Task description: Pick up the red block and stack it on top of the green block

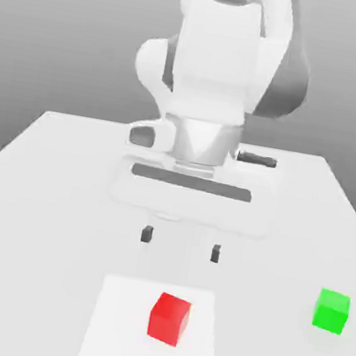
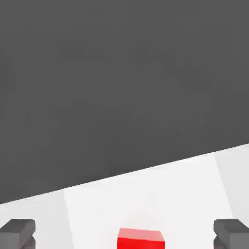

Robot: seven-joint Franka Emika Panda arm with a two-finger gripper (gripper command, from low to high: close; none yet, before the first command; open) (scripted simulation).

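The tool (image 1: 181, 244) hangs wide and empty above the surface (image 1: 40, 191), apparently just behind the red block (image 1: 169, 318), with the green block (image 1: 331, 311) well apart from that red block.

No legible text, label, brand mark, number or sign is showing on any surface in either view.
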